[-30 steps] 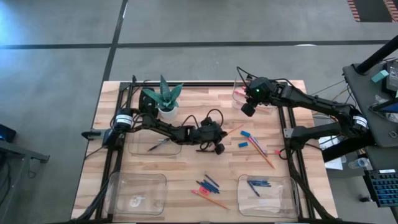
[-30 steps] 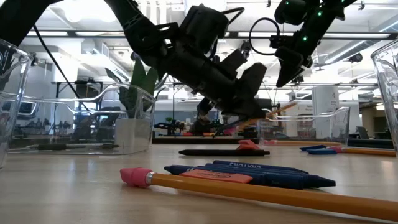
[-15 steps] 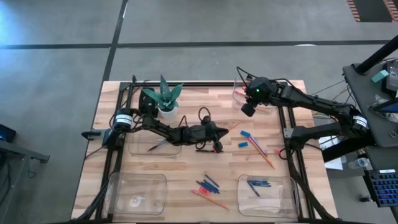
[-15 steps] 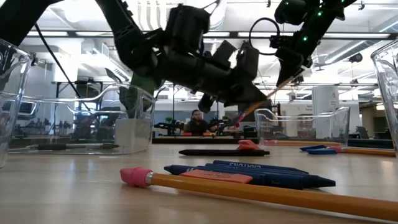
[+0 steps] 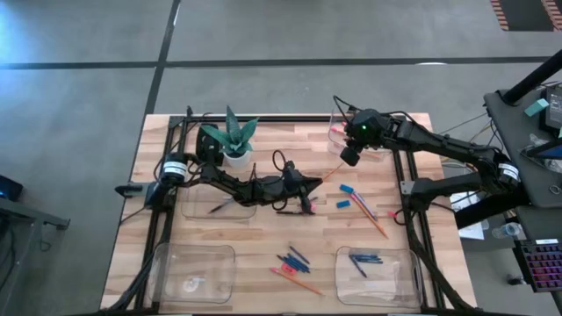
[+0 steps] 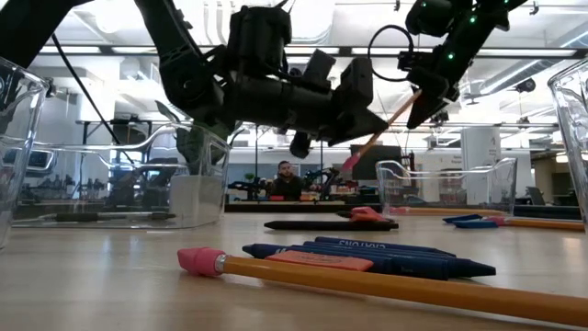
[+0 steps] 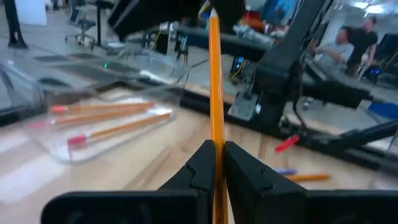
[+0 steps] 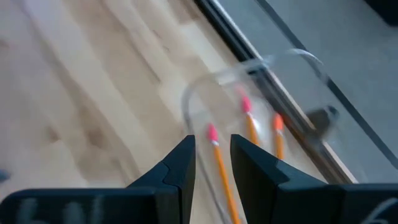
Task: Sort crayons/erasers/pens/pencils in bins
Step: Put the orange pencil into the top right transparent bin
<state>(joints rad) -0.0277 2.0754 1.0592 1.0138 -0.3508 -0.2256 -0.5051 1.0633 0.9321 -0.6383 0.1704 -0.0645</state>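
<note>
An orange pencil (image 5: 327,178) hangs over the table's middle, with my left gripper (image 5: 311,185) shut on it. Its sharpened end (image 6: 418,95) rises close to my right gripper (image 6: 421,108); I cannot tell whether they touch. My right gripper (image 8: 212,146) stands open above the far right bin (image 8: 292,81), where three pencils (image 7: 109,115) lie. More pencils (image 5: 373,219), blue crayons (image 5: 294,259) and blue erasers (image 5: 346,189) lie loose on the table. A black pen (image 6: 331,224) lies beyond the crayons. My left gripper pinches the pencil's shaft (image 7: 214,134) between its two fingers (image 7: 202,158), nearer the eraser end (image 6: 349,164). The fingers come level from the table's left and cross the pencil at a slant. The pencil is lifted clear, slanting up toward its sharpened end.
A potted plant (image 5: 230,140) stands far left. A clear bin (image 5: 219,204) with a dark pen lies under my left arm. Two more bins sit at the near left (image 5: 193,272) and near right (image 5: 378,272); the latter holds blue sticks. A person sits behind the table (image 6: 289,179).
My left gripper has tipped up from a downward slant to about level, staying shut on the pencil. The pencil has swung from a shallow slant to a steeper one, its sharpened end rising toward my right gripper.
</note>
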